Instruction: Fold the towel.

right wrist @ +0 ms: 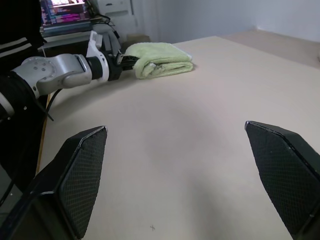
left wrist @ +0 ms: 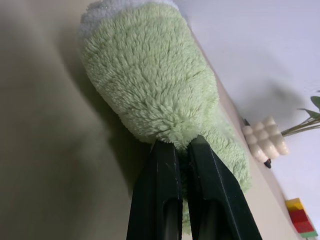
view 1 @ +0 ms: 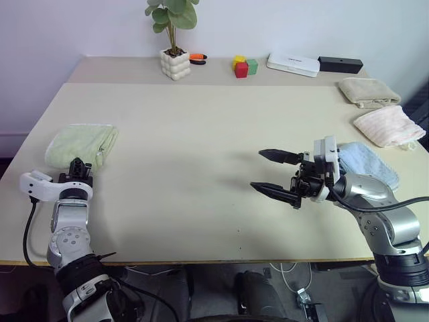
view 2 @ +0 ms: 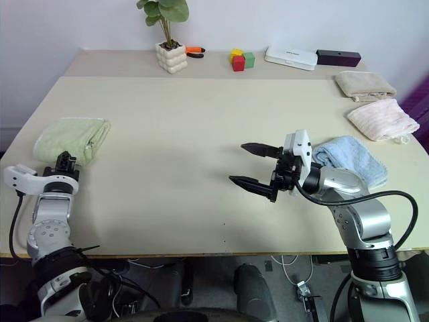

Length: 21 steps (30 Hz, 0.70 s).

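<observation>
The towel (view 1: 82,144) lies folded in a soft bundle at the far left of the surface (view 1: 201,127). The left pincer (view 1: 78,168) is pinched together at the near end of the towel, with a bit of green fluff between its tips. The fold looks about done. To finish well, it should let go softly and pull back straight, so the bundle stays neat. Well apart to the right, the right pincer (view 1: 273,172) hangs wide apart, holding nothing.
</observation>
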Available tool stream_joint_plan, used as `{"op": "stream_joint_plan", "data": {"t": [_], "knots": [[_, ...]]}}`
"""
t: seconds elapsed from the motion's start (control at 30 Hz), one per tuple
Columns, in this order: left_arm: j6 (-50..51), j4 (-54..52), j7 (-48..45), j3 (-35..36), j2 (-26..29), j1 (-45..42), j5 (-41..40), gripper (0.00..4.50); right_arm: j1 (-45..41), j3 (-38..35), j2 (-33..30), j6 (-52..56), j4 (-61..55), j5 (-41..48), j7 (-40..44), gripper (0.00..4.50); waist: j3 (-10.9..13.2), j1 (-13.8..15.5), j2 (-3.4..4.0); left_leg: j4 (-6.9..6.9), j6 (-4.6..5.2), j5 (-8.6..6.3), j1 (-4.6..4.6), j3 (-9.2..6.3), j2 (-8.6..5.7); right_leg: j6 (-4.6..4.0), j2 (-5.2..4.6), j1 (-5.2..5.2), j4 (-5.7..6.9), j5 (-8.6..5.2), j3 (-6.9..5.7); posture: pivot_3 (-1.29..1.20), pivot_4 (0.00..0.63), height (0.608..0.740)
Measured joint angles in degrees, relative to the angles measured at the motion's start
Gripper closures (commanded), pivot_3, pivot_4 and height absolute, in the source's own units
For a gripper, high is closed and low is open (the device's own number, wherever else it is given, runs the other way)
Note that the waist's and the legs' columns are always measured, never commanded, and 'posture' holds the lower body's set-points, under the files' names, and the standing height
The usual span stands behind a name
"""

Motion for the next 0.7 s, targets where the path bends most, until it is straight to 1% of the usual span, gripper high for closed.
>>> {"op": "stream_joint_plan", "data": {"t": [0.03, 0.13, 0.2, 0.23, 0.27, 0.3, 0.37, 0.4, 0.6, 0.67, 0.7], "knots": [[0.29, -0.18, -0.29, -0.79, -0.13, 0.63, 0.14, 4.46, 0.00, 0.00, 0.00, -0.05, 0.12, -0.16, 0.00, 0.00, 0.00, 0.02, 0.00, 0.00, 0.00, 0.00, 0.00, -0.01, 0.00, 0.00, 0.00, 0.00, 0.00, 0.00, 0.00, 0.00, 0.150, 0.735], [1.08, -1.33, -0.78, -1.69, -1.17, 1.20, -0.56, 3.50, -0.23, 0.08, 0.29, -0.18, 0.54, -0.67, -0.02, 0.00, 0.00, 0.28, 0.00, 0.01, -0.01, 0.00, 0.01, -0.02, 0.00, -0.09, 0.00, 0.00, 0.00, -0.05, 0.00, 0.00, 0.150, 0.735], [1.08, -1.36, -0.80, -2.29, -1.61, 1.62, -0.71, 2.63, -0.38, 0.09, 0.50, -0.24, 0.54, -0.82, -0.02, 0.00, 0.00, 0.27, 0.00, 0.02, 0.00, 0.00, 0.00, -0.02, 0.00, -0.09, 0.00, 0.01, 0.00, -0.05, 0.00, 0.00, 0.150, 0.735], [1.03, -1.66, -0.98, -2.54, -1.70, 1.73, -0.93, 2.09, -0.51, 0.14, 0.53, -0.24, 0.55, -1.10, -0.02, 0.00, 0.00, 0.25, 0.00, 0.01, 0.00, 0.00, 0.00, -0.02, 0.01, -0.09, 0.00, 0.00, 0.00, -0.05, 0.00, 0.00, 0.150, 0.735], [1.05, -2.04, -1.06, -2.63, -1.69, 1.72, -1.34, 1.68, -0.63, 0.16, 0.54, -0.24, 0.56, -1.24, -0.02, 0.00, 0.00, 0.23, 0.00, 0.01, 0.00, 0.00, 0.01, -0.02, 0.01, -0.09, 0.00, 0.00, 0.00, -0.05, 0.00, 0.00, 0.150, 0.735], [1.06, -2.46, -1.17, -2.63, -1.68, 1.72, -2.00, 1.08, -0.65, 0.16, 0.54, -0.24, 0.57, -1.29, -0.02, 0.00, -0.01, 0.19, 0.01, 0.00, 0.00, 0.00, 0.01, -0.02, 0.01, -0.09, 0.01, 0.00, 0.00, -0.05, 0.00, 0.00, 0.150, 0.735], [1.09, -3.44, -1.20, -2.63, -1.62, 1.74, -2.96, 0.11, -0.65, 0.16, 0.56, -0.25, 0.59, -1.31, 0.00, 0.00, -0.01, 0.15, 0.01, 0.00, -0.01, 0.00, 0.01, -0.02, 0.02, -0.10, 0.02, 0.00, 0.00, -0.05, 0.00, 0.00, 0.150, 0.735], [1.15, -3.89, -1.17, -2.66, -1.44, 1.86, -3.34, 0.04, -0.65, 0.16, 0.58, -0.27, 0.61, -1.33, 0.01, 0.00, -0.01, 0.13, 0.01, -0.01, 0.00, 0.00, 0.02, -0.02, 0.02, -0.10, 0.02, 0.00, 0.00, -0.05, 0.00, 0.00, 0.150, 0.735], [4.40, -9.27, 0.19, -3.19, -0.51, 6.96, -5.99, 0.04, -0.71, 0.20, 0.72, -0.80, 1.74, -1.76, 0.08, 0.00, 0.00, -0.44, 0.00, -0.04, 0.00, 0.00, 0.01, -0.02, 0.03, -0.10, 0.01, -0.02, 0.00, -0.05, 0.00, 0.00, 0.150, 0.735], [7.81, -12.83, 0.09, -4.30, 0.36, 10.51, -8.30, 0.04, -0.72, 0.21, 0.81, -1.10, 1.92, -1.78, 0.10, 0.00, 0.00, -0.76, 0.00, -0.04, 0.00, 0.00, 0.01, -0.01, 0.02, -0.11, -0.02, -0.01, 0.00, -0.06, 0.01, 0.00, 0.150, 0.735], [10.09, -14.52, 0.52, -4.52, 0.68, 11.91, -11.10, 0.04, -0.73, 0.22, 0.84, -1.16, 2.04, -1.80, 0.17, 0.00, 0.00, -0.77, 0.00, -0.03, 0.00, 0.00, 0.01, -0.03, 0.02, -0.11, -0.03, -0.01, 0.00, -0.06, 0.00, 0.00, 0.150, 0.735]]}}
